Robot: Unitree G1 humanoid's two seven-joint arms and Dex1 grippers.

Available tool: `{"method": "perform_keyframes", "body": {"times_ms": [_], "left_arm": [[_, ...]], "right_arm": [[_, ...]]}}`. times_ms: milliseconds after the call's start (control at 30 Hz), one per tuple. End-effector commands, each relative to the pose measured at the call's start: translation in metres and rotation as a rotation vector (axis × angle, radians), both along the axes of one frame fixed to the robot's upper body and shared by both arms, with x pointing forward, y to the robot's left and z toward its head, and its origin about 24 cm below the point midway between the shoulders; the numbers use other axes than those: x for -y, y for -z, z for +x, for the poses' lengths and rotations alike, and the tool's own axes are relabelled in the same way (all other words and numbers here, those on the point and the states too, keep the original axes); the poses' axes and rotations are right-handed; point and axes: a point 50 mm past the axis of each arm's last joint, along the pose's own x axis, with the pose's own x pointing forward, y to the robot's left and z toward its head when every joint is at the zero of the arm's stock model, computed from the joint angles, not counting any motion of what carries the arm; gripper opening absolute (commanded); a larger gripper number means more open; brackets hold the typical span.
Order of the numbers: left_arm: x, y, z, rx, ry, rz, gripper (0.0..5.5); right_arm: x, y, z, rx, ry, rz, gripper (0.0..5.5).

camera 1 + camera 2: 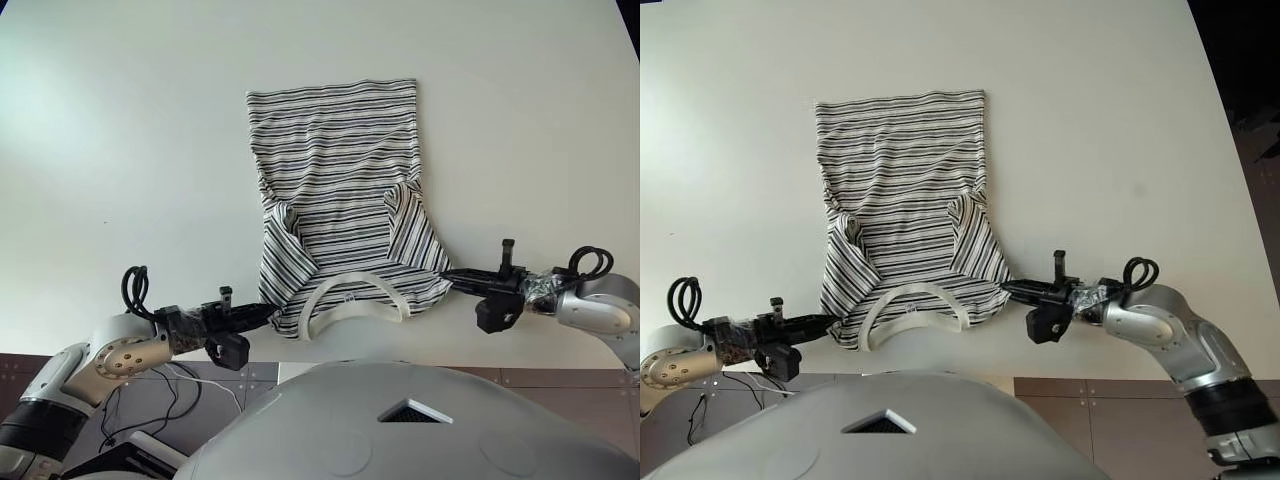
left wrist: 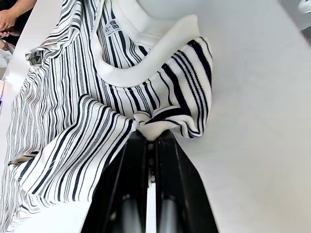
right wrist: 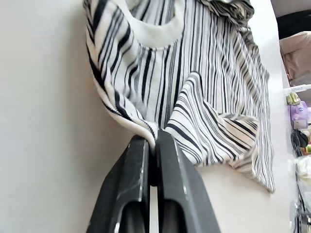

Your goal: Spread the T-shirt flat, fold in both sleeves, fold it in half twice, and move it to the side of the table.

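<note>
Your left gripper (image 1: pixel 268 312) is clamped on the near left shoulder corner of the black-and-white striped T-shirt (image 1: pixel 335 170); your right gripper (image 1: pixel 447 275) pinches the opposite corner. You see the shirt lying mid-way across the white table (image 1: pixel 120 150), sleeves (image 1: pixel 408 228) folded inward, white ribbed collar (image 1: pixel 355 290) nearest.

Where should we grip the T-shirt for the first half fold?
Probably the two shoulder corners either side of the collar, each approached low from its outer side. With sleeves folded in, the T-shirt lies as a long strip, hem far away. The left gripper and right gripper are shut there.
</note>
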Motion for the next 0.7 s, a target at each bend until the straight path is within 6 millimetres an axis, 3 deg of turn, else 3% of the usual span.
{"method": "perform_keyframes", "body": {"times_ms": [33,233,400,467,567,700], "left_arm": [[0.004,-0.006,-0.001,-0.011,-0.001,-0.059,0.12],[0.008,-0.021,-0.019,-0.083,-0.085,-0.234,0.12],[0.011,-0.037,-0.022,-0.081,-0.164,-0.367,0.12],[0.006,-0.036,-0.002,-0.011,-0.241,-0.371,0.12],[0.003,-0.025,0.048,0.149,-0.383,-0.354,0.12],[0.014,-0.013,0.119,0.252,-0.553,-0.36,0.12]], "right_arm": [[0.0,-0.003,-0.003,-0.04,-0.008,0.043,0.1],[0.004,-0.007,-0.035,-0.203,0.0,0.12,0.1],[-0.005,-0.032,-0.044,-0.257,-0.008,0.27,0.1],[-0.007,-0.038,-0.027,-0.213,0.044,0.329,0.1],[-0.014,-0.037,0.017,-0.082,0.173,0.395,0.1],[-0.029,-0.027,0.078,0.058,0.363,0.502,0.1]]}}
